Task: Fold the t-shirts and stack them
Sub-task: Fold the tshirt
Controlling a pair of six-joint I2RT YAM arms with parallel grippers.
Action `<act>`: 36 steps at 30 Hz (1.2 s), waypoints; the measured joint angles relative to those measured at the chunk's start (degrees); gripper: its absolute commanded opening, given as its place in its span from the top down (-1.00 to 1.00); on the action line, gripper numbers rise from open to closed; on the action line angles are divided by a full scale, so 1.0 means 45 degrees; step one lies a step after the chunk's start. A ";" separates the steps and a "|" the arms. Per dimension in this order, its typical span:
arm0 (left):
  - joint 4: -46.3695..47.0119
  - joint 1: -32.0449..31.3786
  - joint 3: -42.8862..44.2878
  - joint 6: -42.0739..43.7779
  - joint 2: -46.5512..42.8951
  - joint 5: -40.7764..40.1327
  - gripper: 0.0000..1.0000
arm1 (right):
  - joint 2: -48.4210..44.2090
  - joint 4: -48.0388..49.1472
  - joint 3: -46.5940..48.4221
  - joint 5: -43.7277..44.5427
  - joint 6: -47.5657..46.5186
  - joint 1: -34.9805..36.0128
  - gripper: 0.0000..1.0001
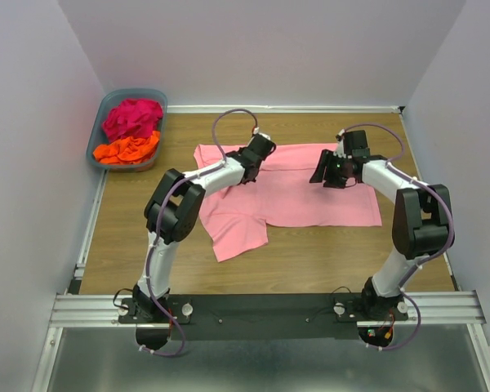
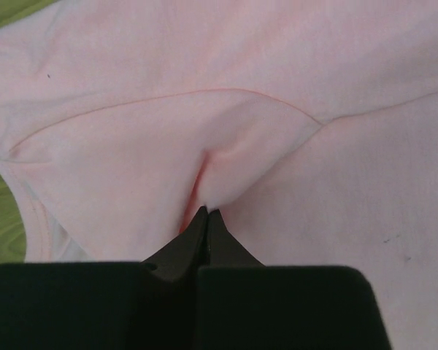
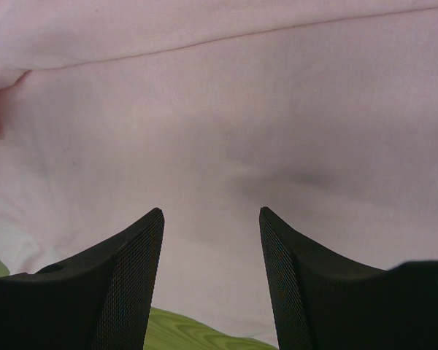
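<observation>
While the light pink t-shirt [image 1: 310,196] lies spread on the desk [image 1: 335,257], long axis left to right: left claw [image 2: 206,217] clenched, pinching its cloth; right claw [image 3: 212,213] released, poised above its right half.

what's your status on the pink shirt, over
Left gripper shut, pinching light pink t-shirt. Right gripper open above it. Magenta t-shirt and orange t-shirt in basket, off to the side.
</observation>
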 measured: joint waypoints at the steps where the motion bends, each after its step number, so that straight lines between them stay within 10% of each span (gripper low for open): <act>1: -0.0155 0.0010 0.0199 0.0136 -0.0005 0.0015 1.00 | -0.0039 0.0000 -0.0029 0.0000 0.0000 0.0000 -0.26; 18: -0.1826 0.2667 0.4308 0.2526 0.0981 0.4828 0.78 | -0.0243 -0.0039 -0.0175 -0.0015 -0.0146 0.0000 -0.26; 24: -0.1753 0.3045 0.4420 0.2370 0.1719 0.4993 0.31 | -0.0340 -0.0049 -0.0185 -0.0015 -0.0238 0.0000 -0.26; 30: -0.1175 0.3453 0.4682 0.1486 0.2040 0.4945 -0.60 | -0.0340 -0.0068 -0.0185 -0.0015 -0.0306 0.0000 -0.26; 36: 0.0529 0.3628 0.1258 -0.0515 -0.0452 0.4760 -0.31 | -0.0340 -0.0092 -0.0170 -0.0015 -0.0335 0.0019 -0.26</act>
